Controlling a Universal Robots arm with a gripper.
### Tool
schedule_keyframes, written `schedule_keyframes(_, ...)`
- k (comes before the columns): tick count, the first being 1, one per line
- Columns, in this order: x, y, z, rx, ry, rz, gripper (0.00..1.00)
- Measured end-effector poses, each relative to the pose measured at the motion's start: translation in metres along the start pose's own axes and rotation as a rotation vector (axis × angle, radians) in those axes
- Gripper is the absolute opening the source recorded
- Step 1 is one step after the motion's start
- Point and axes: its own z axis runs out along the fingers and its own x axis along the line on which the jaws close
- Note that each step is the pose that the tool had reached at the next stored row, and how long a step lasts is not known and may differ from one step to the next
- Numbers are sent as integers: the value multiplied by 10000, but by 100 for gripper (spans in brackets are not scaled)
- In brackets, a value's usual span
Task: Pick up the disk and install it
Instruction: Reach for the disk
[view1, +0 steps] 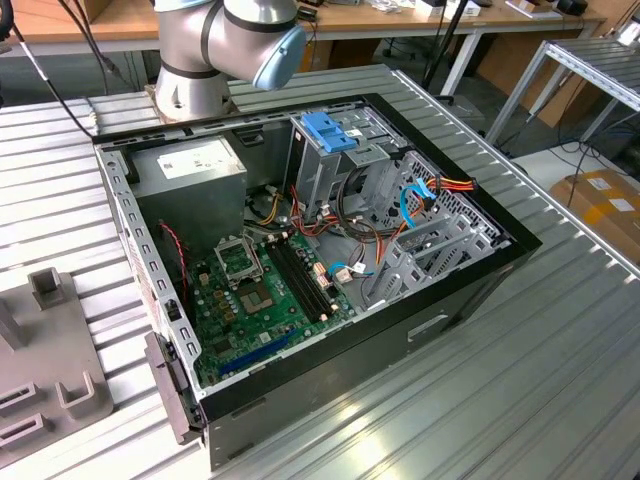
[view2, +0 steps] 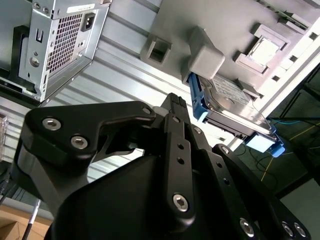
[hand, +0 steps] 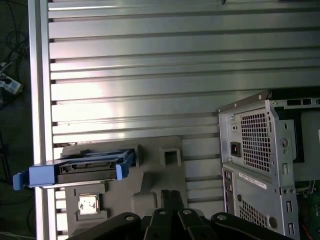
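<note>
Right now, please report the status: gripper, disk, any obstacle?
Gripper shut, holding nothing, above the grey holder. Disk seated in that holder, not touched. No obstacle seen between them.

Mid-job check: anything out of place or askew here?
Only the disk: it lies on the grey fixture plate with its blue end sticking out past the plate and the edge of the table. Nothing looks spilled or damaged.

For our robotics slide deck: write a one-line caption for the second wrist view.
Gripper near the blue-framed disk sitting on a grey fixture plate, computer case alongside.
</note>
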Motion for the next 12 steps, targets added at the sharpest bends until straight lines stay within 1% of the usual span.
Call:
schedule_keyframes(4,25,-1,0,0,-1,1,11)
schedule_keyframes(5,58,-4,0,0,-1,0,11)
schedule_keyframes(6,108,-6,-2,0,0,1,11)
schedule_keyframes(7,132,-8,-2,0,0,1,11)
schedule_keyframes(8,181,-10,-3,2,-1,0,11)
schedule_keyframes(9,252,-13,-4,4,0,0,11)
schedule_keyframes(10,305,-15,-4,5,-1,0,11)
schedule_keyframes(12,340,-17,-5,6,-1,0,11)
